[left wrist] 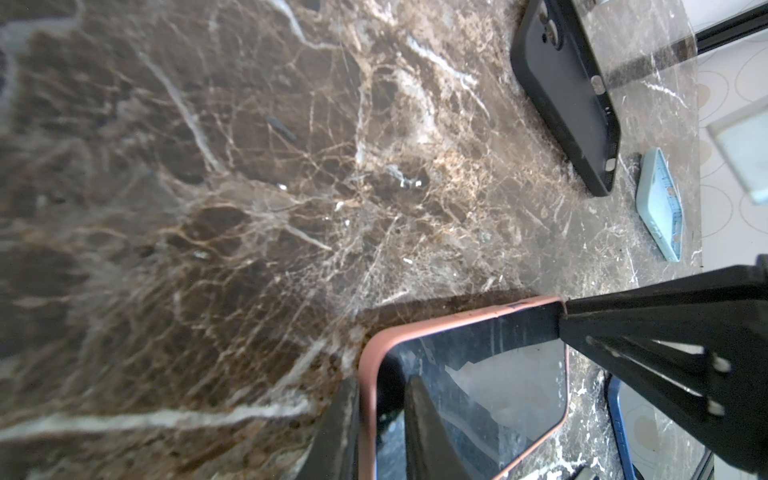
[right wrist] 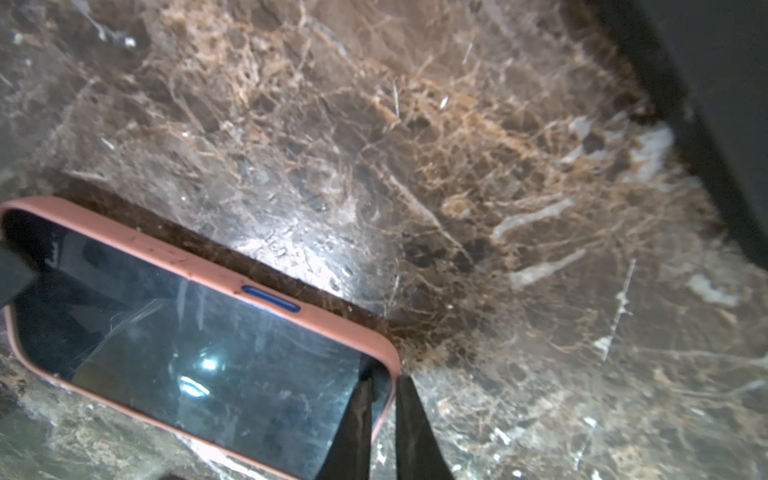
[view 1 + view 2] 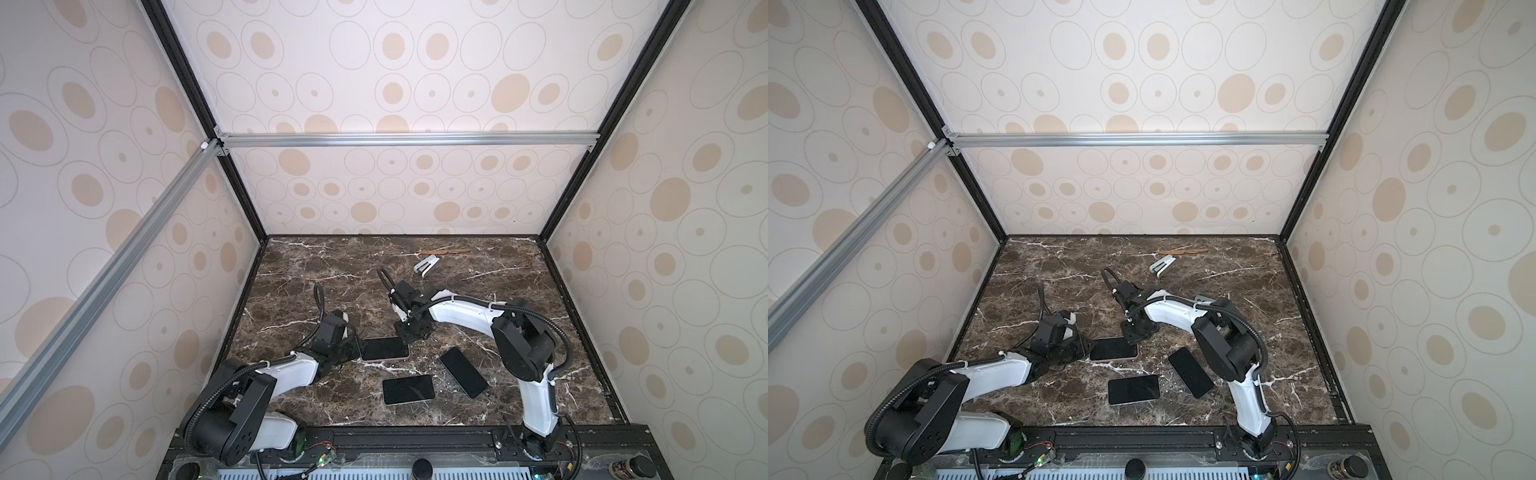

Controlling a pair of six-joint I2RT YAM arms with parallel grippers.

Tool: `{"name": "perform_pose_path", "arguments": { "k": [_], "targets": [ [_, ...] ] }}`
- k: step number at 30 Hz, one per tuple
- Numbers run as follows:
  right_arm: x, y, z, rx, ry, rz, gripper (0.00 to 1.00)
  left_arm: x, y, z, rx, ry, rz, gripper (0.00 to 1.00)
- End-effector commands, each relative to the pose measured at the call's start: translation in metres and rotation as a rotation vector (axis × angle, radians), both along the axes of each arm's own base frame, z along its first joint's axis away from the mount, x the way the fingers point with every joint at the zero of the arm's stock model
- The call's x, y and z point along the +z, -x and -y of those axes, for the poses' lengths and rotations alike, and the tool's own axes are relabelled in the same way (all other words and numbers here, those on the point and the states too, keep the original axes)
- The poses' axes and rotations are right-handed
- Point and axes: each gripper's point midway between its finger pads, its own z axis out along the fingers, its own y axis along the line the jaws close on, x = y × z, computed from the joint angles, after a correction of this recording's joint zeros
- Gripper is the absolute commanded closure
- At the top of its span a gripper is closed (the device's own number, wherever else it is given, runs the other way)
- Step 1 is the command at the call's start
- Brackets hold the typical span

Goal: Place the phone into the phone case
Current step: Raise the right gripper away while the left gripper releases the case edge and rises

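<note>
Marble, brown with white veins, tops the table (image 3: 291, 299). Nearest, at the lower middle of both top views, a pale-rimmed slab (image 3: 408, 389) lies flat. Just right of it a black slab (image 3: 463, 372) lies aslant, and the two do not touch.

Above them, near the middle of the table, the phone (image 3: 384, 347) lies screen up inside the pink phone case (image 2: 174, 259), flat on the marble. The left gripper (image 3: 359, 348) is at the phone's left end with one finger against the case's rim; whether it clamps anything I cannot tell. The right gripper (image 2: 384, 382) is at the upper right corner of the phone. Its jaws are pinched tight on the case's rim, one finger on the glass side and one outside.

Farther back, a small white object (image 3: 427, 265) and a thin wooden stick (image 3: 444, 251) lie near the rear wall.
</note>
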Motion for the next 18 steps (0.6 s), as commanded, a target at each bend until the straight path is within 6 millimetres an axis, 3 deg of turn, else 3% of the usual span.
{"name": "perform_pose_path", "arguments": {
  "k": [1,4,8,11,14,18],
  "targets": [
    [-0.09,0.051,0.055,0.037,0.266,-0.173,0.86,0.019,-0.01,-0.006,0.001,-0.053,0.056,0.77],
    [-0.055,0.038,0.035,0.031,0.163,-0.113,0.84,0.048,-0.025,-0.013,-0.021,-0.146,0.157,0.74],
    [0.005,0.015,0.007,0.031,0.003,0.009,0.77,0.103,-0.047,-0.013,-0.097,-0.249,0.331,0.57],
    [0.053,-0.001,-0.007,0.033,-0.109,0.111,0.71,0.145,-0.057,-0.006,-0.181,-0.307,0.455,0.49],
    [0.092,-0.013,-0.009,0.03,-0.175,0.21,0.64,0.181,-0.062,-0.001,-0.272,-0.371,0.573,0.42],
    [0.136,-0.027,0.011,-0.01,-0.22,0.367,0.59,0.212,-0.055,0.01,-0.422,-0.442,0.72,0.32]
  ]
}}
